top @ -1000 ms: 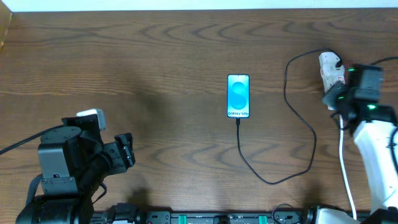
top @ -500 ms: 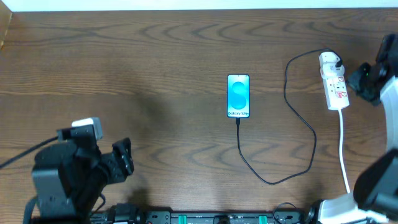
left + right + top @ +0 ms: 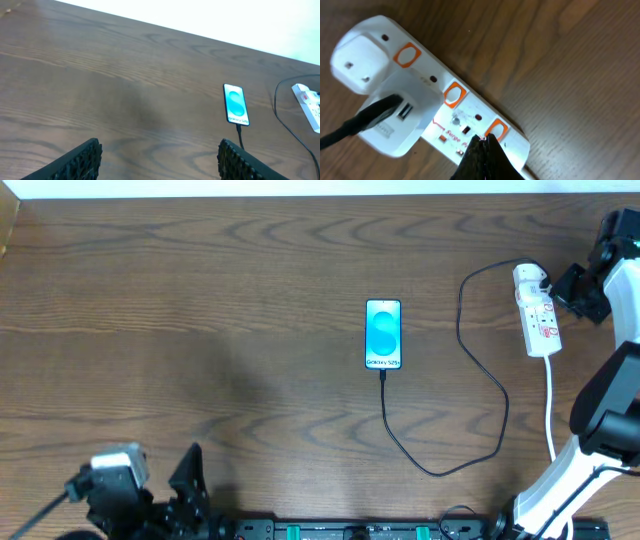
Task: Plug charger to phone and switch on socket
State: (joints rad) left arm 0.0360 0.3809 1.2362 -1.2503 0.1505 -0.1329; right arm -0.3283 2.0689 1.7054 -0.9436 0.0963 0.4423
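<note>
Overhead view of a dark wood table (image 3: 250, 280). A Galaxy S25 phone (image 3: 383, 334) lies flat near the centre, screen lit blue-cyan. The black charger cable (image 3: 500, 405) leaves the phone's near edge, where its connector tip appears seated. It loops toward the robot, then swings out to the phone's right & up to a white plug (image 3: 367, 60). The plug sits in the far end of the socket (image 3: 540, 320), a white power strip w/ orange-rimmed switches, well to the phone's right & about level w/ it. The strip's thick white cord (image 3: 551, 410) trails back toward the robot. The right gripper (image 3: 482, 145) is just past the strip, on the side away from the phone. Its wrist view shows the fingers pinched together into one dark point, holding nothing. The tip lines up w/ the strip's edge by the orange switch (image 3: 497, 129) farthest from the plug; contact can't be told. The left gripper (image 3: 159, 150) sits well apart from the phone, near-left of it at the table edge, fingers spread wide, empty. Judgement: plugging looks done, so the step in hand is switching on; whether any switch is already on can't be read. To do it well, keep the fingers pinched as a single poker & aim at the switch serving the plug's outlet, prob. the one right beside the plug (image 3: 407, 54), not the far one. Press straight down, since the light strip could skid or tip. Stay clear of the cable so the phone end isn't tugged loose.
</note>
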